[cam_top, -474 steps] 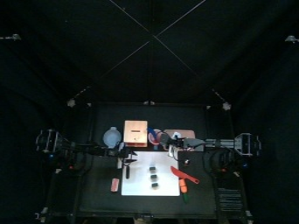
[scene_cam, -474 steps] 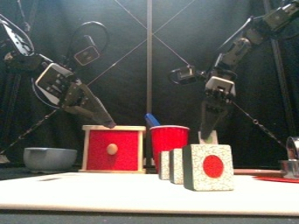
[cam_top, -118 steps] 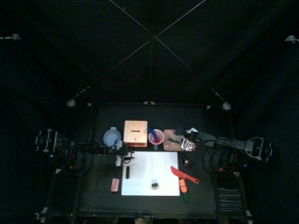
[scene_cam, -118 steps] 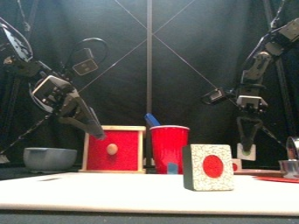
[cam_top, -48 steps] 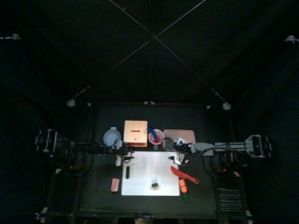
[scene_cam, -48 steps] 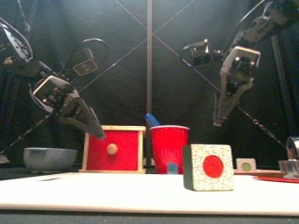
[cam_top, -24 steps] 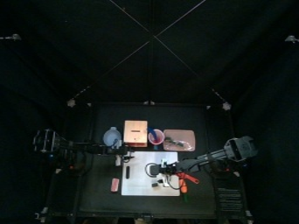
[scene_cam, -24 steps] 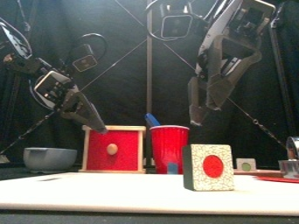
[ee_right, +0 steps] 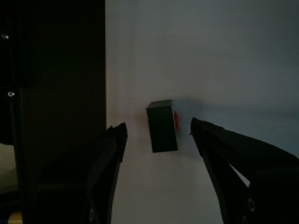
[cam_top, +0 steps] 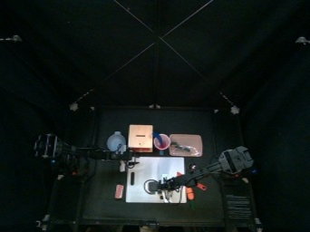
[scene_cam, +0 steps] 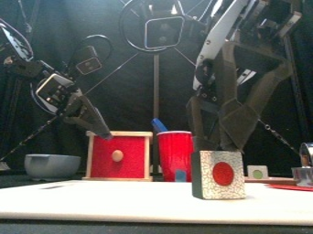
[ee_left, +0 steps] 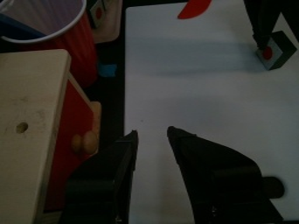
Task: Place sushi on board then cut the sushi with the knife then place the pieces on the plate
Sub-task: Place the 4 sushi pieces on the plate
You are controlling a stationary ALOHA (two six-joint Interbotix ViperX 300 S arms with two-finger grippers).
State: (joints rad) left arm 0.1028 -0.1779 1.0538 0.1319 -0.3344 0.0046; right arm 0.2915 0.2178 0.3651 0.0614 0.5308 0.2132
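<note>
Currently the right gripper [ee_right: 158, 125] has its jaws spread, straddling one sushi piece [scene_cam: 218, 175] standing on the white cutting board [cam_top: 143, 194], apparently without contact. The left gripper [ee_left: 152, 131] hovers over the board beside the wooden box [ee_left: 33, 122], jaws released.

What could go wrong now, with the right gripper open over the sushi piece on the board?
The sushi piece stands upright on the white board, and the right gripper is open astride it. If the gripper lands off-centre, one side could tip the piece over instead of gripping it. The red knife lies on the board close to that arm, so a low sweep away might knock it.
</note>
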